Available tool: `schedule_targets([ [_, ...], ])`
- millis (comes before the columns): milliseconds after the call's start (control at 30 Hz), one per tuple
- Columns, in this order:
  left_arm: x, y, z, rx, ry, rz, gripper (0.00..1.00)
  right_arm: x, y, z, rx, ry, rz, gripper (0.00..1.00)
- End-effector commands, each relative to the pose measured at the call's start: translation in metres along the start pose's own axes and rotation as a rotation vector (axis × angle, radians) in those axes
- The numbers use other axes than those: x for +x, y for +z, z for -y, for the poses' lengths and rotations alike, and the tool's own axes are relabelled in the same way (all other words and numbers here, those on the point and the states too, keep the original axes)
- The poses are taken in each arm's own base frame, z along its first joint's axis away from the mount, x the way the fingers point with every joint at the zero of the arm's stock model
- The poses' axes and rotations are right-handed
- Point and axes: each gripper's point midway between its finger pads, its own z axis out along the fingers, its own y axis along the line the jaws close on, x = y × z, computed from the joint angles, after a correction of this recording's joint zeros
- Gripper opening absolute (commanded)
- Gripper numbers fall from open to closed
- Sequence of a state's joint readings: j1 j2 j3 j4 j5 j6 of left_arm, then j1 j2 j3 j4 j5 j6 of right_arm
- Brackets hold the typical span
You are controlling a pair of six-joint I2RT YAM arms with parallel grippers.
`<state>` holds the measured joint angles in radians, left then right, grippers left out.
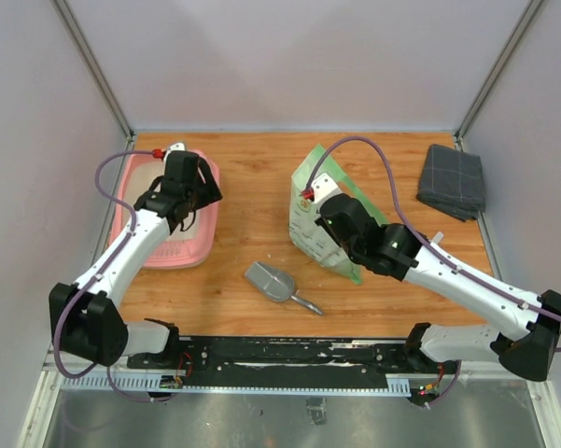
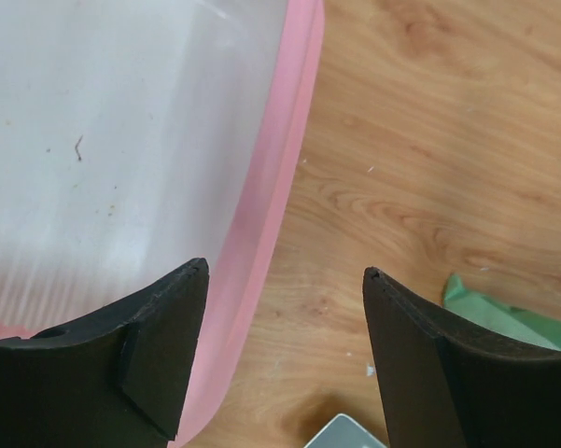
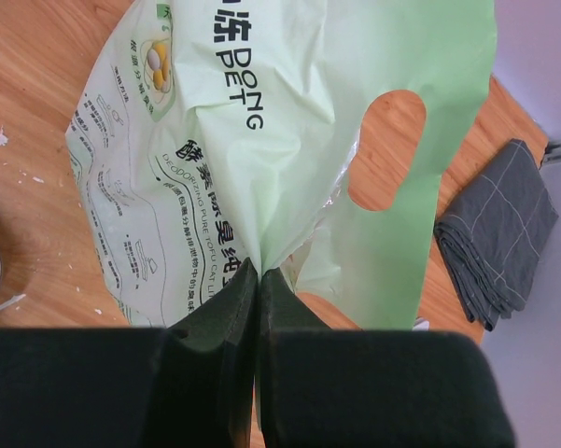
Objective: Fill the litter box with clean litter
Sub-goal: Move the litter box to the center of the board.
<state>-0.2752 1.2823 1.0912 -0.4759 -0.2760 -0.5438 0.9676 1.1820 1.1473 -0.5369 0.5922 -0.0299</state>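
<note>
The pink litter box (image 1: 203,245) sits at the left of the table; its pale inside (image 2: 121,140) holds only a few specks. My left gripper (image 1: 198,203) hovers open over the box's right rim (image 2: 280,159), one finger over the box and the other over the wood, nothing between them (image 2: 285,275). The light green printed bag (image 1: 308,201) stands mid-table. My right gripper (image 1: 327,219) is shut on a pinched fold of that bag (image 3: 261,121), the jaws (image 3: 259,271) pressed together on the film. No clean litter shows outside the bag.
A grey metal scoop (image 1: 275,283) lies on the wood between the arms, near the front edge. A folded grey cloth (image 1: 451,180) rests at the back right, also behind the bag's handle in the right wrist view (image 3: 499,233). White walls enclose the table.
</note>
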Motion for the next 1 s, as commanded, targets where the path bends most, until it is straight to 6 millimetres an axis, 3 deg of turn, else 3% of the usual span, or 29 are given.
schedule_targets([
  [0, 0.030, 0.018, -0.017, -0.055, 0.056, -0.082, 0.73, -0.039, -0.020, 0.030, 0.063, 0.146, 0.158, 0.01],
  [133, 0.048, 0.030, -0.012, -0.011, 0.053, -0.121, 0.70, -0.037, -0.022, 0.025, 0.025, 0.158, 0.168, 0.01],
  [300, 0.073, 0.041, 0.008, 0.099, 0.049, -0.208, 0.59, -0.034, -0.024, 0.023, 0.005, 0.169, 0.165, 0.01],
  [500, 0.082, 0.022, 0.055, 0.242, 0.007, -0.205, 0.56, -0.045, -0.023, 0.018, -0.022, 0.190, 0.204, 0.01],
  [633, 0.083, 0.013, 0.066, 0.296, -0.059, -0.199, 0.55, -0.065, -0.013, 0.016, -0.004, 0.168, 0.260, 0.01],
  [833, 0.046, -0.011, 0.067, 0.300, -0.107, -0.079, 0.58, -0.102, 0.003, 0.013, 0.020, 0.166, 0.320, 0.01],
  [967, 0.010, -0.048, 0.084, 0.427, -0.165, 0.028, 0.58, -0.121, 0.013, 0.021, 0.097, 0.165, 0.337, 0.01],
])
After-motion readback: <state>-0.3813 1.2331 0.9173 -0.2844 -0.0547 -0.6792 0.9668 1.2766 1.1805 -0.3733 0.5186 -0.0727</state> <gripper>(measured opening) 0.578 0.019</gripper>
